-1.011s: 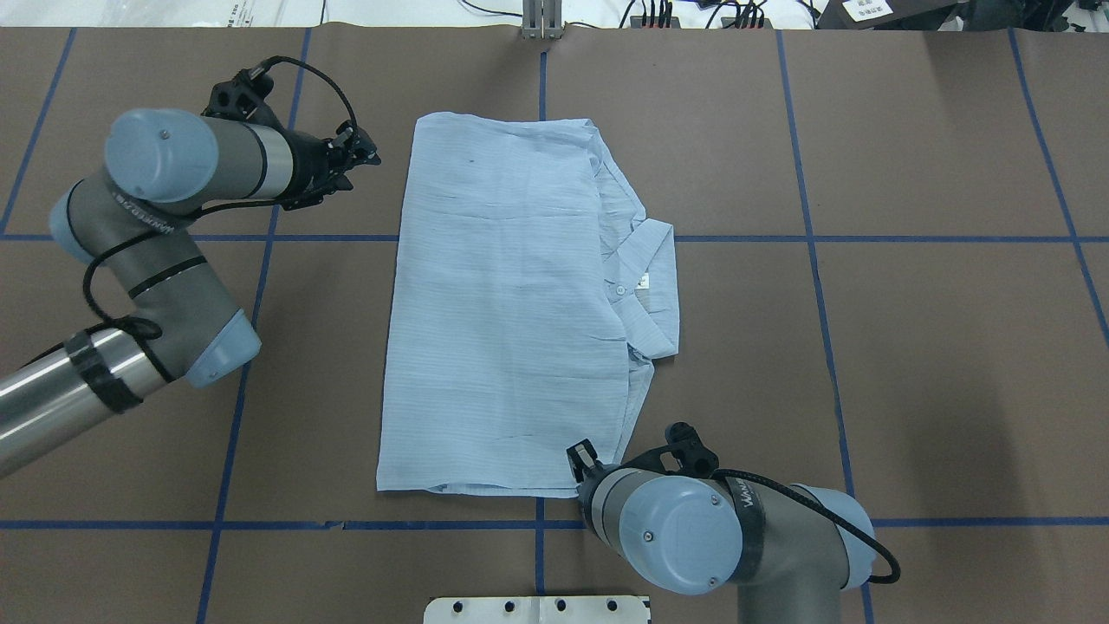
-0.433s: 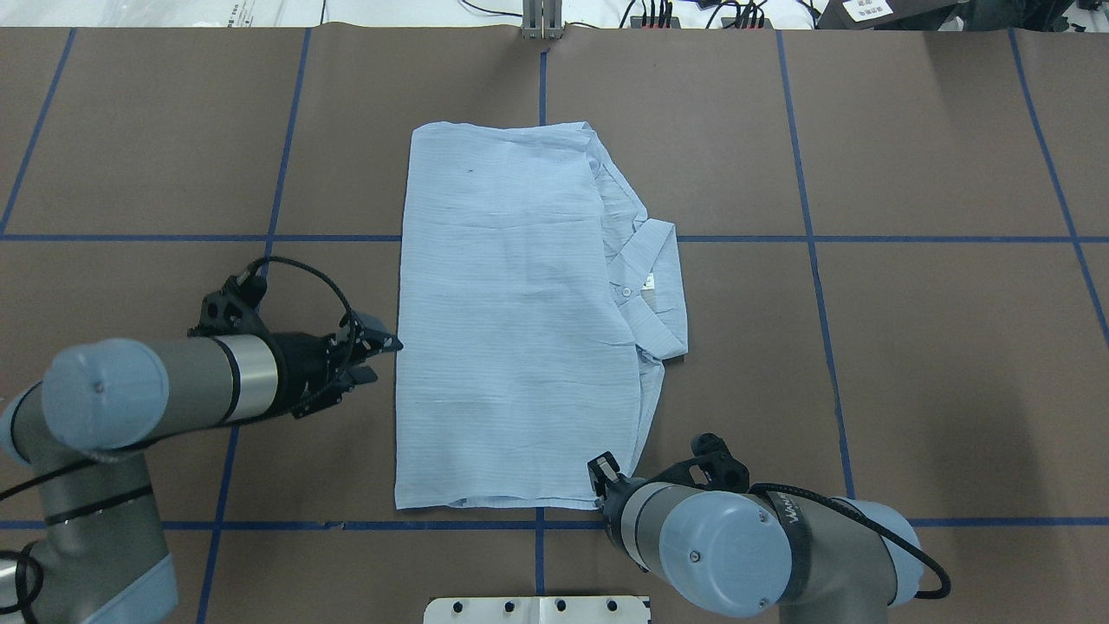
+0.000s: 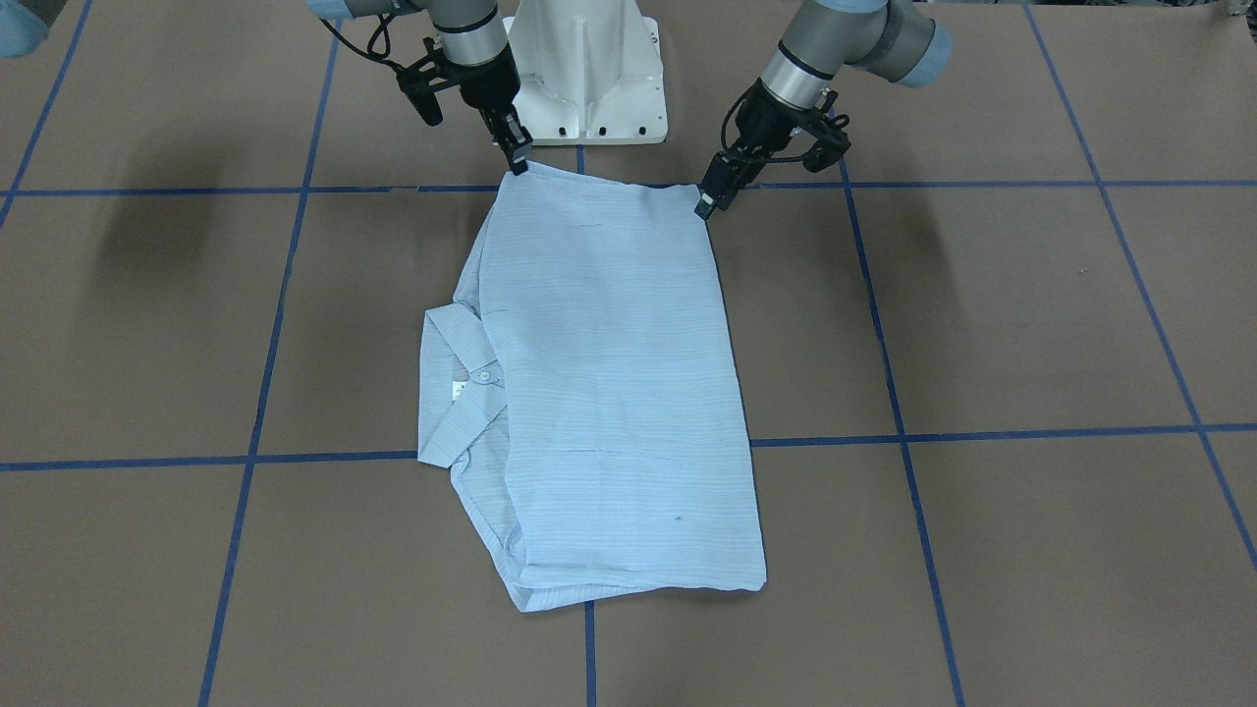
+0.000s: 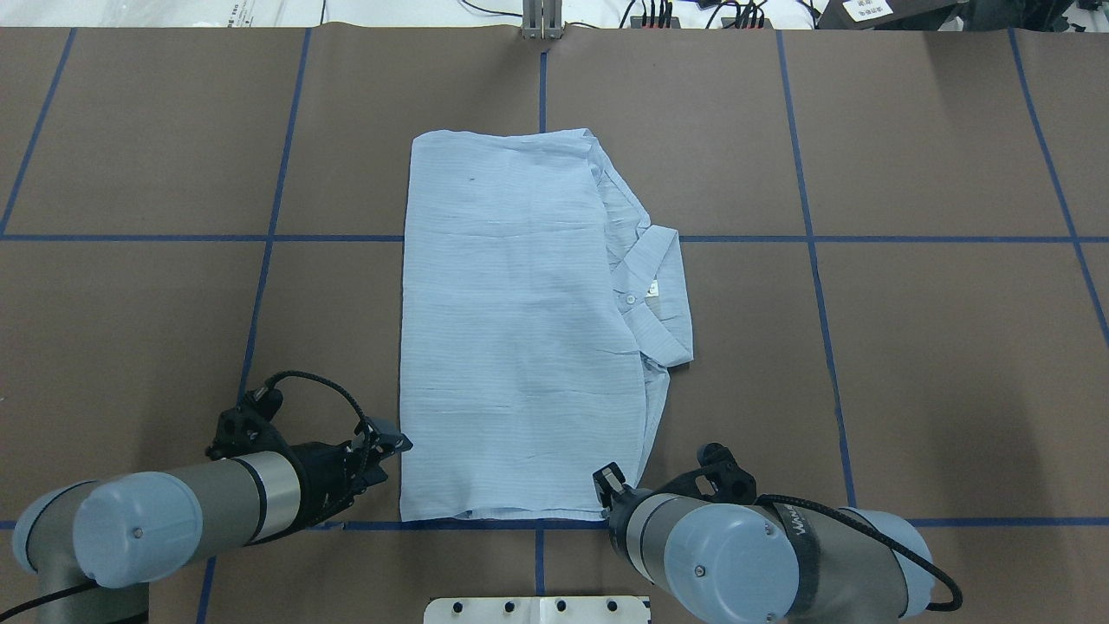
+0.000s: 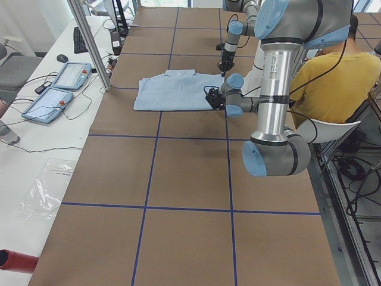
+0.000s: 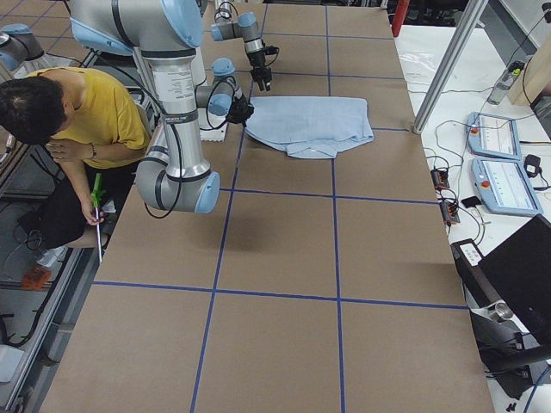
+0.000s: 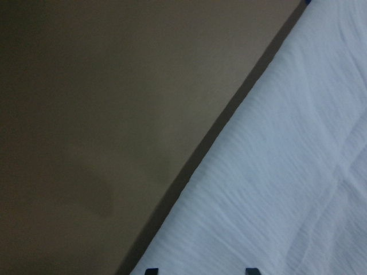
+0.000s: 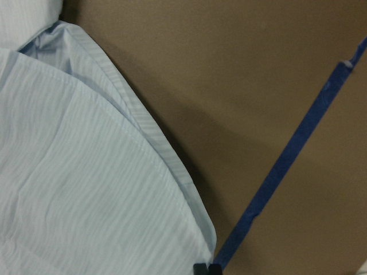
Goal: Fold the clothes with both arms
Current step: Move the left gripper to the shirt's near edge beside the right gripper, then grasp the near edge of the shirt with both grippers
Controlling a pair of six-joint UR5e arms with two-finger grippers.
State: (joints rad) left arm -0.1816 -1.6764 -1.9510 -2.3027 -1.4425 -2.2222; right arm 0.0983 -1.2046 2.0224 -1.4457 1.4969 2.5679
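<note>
The right end effector [image 3: 519, 160] pinches 1 near corner of the shirt [image 3: 609, 393]; the left end effector [image 3: 706, 201], spread, sits at the other corner, probably to lift both evenly

Left gripper [image 4: 397, 445]: wrist view blurred, fingertips [image 7: 150, 270] cut off at bottom edge. Right gripper [image 4: 608, 479] mostly hidden behind own wrist overhead; jaws' gap too small to tell.

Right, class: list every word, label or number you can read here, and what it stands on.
"WAN...": on the black strap around the right arm; the rest is unreadable.
White tag at the shirt collar: too small to read.
White label beyond the table: too small.
</note>
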